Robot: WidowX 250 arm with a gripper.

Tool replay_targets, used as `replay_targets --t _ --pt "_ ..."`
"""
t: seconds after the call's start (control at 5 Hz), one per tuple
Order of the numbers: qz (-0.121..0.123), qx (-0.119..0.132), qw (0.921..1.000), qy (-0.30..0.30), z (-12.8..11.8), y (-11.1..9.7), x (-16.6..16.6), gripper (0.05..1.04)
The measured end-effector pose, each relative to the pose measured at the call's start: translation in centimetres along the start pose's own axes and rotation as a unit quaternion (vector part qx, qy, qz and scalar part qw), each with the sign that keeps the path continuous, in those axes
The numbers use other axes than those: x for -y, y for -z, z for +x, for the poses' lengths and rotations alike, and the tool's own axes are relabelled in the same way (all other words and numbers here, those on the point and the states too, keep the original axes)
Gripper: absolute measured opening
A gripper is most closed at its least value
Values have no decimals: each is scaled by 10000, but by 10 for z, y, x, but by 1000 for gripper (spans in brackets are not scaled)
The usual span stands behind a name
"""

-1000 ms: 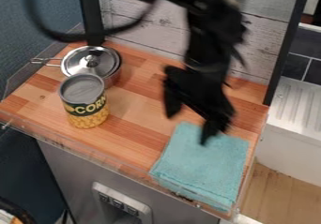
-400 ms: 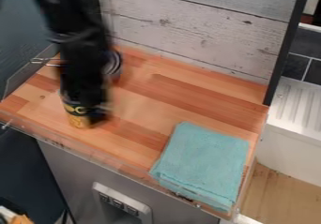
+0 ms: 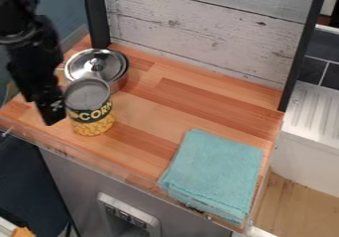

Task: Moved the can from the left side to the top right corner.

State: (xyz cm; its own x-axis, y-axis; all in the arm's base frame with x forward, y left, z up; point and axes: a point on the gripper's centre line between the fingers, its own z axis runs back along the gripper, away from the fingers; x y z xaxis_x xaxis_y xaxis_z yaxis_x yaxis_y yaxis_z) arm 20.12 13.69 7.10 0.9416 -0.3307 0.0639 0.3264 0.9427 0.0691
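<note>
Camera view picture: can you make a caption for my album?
A black robot claw beside a corn can, with a lidded metal pot behind and a folded teal cloth to the right.

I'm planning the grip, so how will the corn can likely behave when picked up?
The can looks like metal, so it's probably stiff. Its smooth, round side may slip in a loose grip. Standing upright and fairly tall, it might tip if nudged.
</note>
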Motion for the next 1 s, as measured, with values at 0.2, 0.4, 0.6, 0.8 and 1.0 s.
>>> replay_targets --t 0.2,0.4,0.6,0.8,1.0 --pt "218 -14 9997 -128 -4 13 -19 999" --pt "407 -166 9985 -328 -5 22 -31 999" --pt "423 -298 9986 -107 7 36 -29 999" --pt "392 -164 9985 348 33 42 -22 1000" --pt "271 -128 9961 825 56 53 -7 1000"
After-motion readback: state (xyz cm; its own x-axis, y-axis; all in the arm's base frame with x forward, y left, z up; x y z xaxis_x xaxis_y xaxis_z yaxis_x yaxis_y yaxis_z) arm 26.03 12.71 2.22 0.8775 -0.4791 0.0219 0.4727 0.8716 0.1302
